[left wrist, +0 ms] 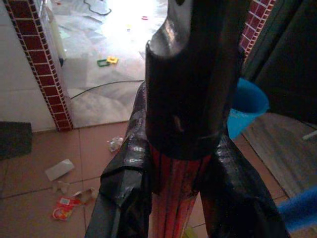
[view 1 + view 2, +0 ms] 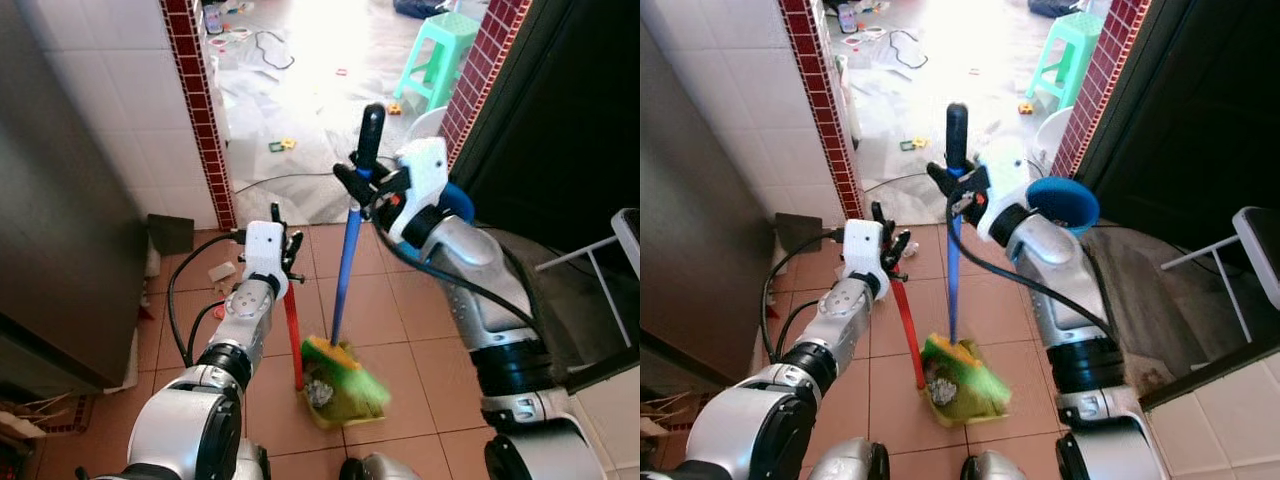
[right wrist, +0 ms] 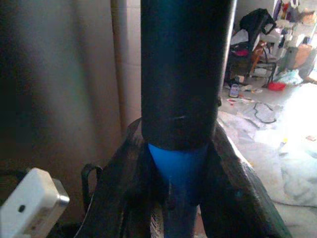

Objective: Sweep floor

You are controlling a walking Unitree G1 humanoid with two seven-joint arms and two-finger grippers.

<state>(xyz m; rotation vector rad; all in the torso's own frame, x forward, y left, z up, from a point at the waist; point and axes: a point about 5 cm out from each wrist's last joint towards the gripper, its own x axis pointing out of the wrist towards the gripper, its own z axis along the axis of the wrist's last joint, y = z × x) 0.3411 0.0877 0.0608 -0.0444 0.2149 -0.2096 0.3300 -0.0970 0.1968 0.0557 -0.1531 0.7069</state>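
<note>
Blue and slim, one broom stands nearly upright at the middle of the head view, its long axis running from a black grip at 12 o'clock down to green bristles at 6 o'clock, leaning slightly toward 1 o'clock at the top. The right hand is clenched round the shaft just under the black grip; in the right wrist view its two fingers press either side of the blue shaft. One dustpan, yellow-green, lies on the tile floor at 6 o'clock with the bristles resting in it along with some crumpled rubbish. Its one red handle rises from the pan toward 11 o'clock, close beside the broom shaft and roughly parallel to it. The left hand grasps the top of that handle, and the left wrist view shows both fingers clamped on the red stem below a dark cap. Three or four scraps of litter lie on the tiles at 9 o'clock. Past the two brick-red tiled pillars, one green stool stands at 1 o'clock, and one blue bucket sits behind the right arm.
</note>
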